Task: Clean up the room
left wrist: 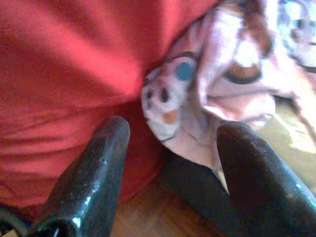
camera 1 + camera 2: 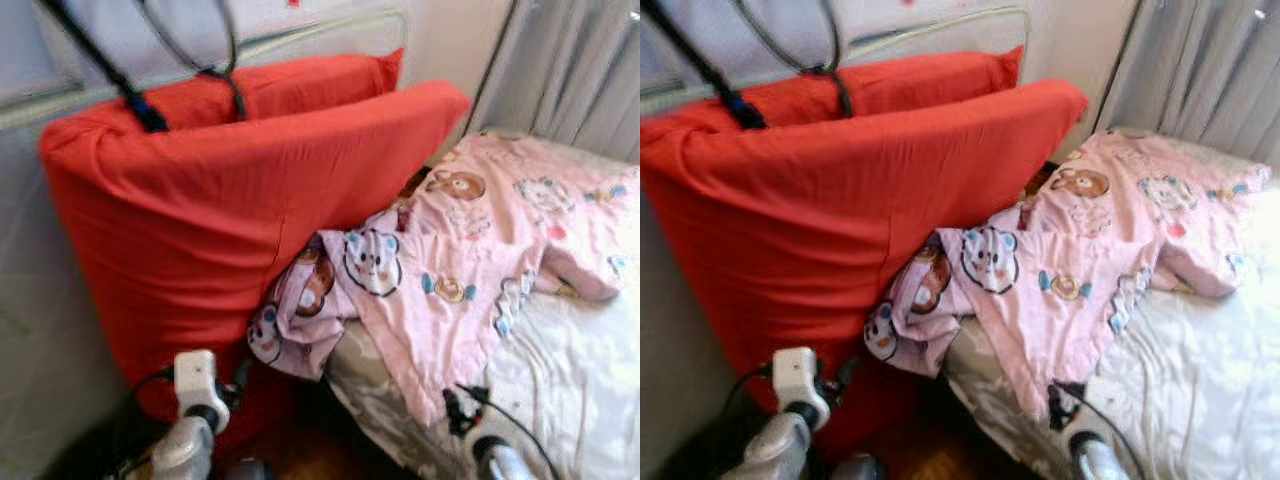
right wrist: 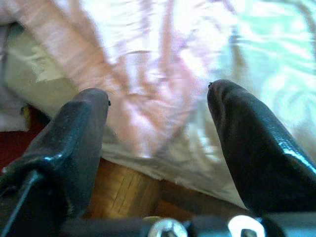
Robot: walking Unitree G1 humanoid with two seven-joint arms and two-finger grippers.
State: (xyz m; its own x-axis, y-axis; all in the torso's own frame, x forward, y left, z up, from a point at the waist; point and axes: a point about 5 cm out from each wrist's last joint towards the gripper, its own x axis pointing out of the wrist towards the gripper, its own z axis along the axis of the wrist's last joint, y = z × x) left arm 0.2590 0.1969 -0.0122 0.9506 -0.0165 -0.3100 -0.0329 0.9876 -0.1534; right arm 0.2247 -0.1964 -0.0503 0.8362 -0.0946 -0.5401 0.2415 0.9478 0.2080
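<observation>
A big red cushion stands on edge at the left, leaning back against the pale wall, with a second red cushion behind it; both seem parked there, off the bed, rather than laid where they belong. To the right of the red cushion lies the bed, covered in a pale sheet, and over it sprawls a pink blanket printed with cartoon bears and other animals. The blanket's left corner has slid off the mattress edge and bunched up against the foot of the red cushion, hanging toward the wooden floor. That drooping, crumpled corner looks like the untidy thing most in need of straightening. Grey curtains hang to the right of the cushion, beyond the bed. The left gripper is low in front of the cushion's bottom edge, aimed at the bunched blanket corner; its two black fingers are spread wide, one before the red fabric and one below the pink fold, holding nothing, and whether either brushes the cloth cannot be told. The right gripper, further right of the cushion, points at the blanket's hanging edge where it drapes over the mattress side; its fingers are also wide apart and empty, close to the cloth but apparently not gripping it. Both arms look poised to take hold of the blanket.
</observation>
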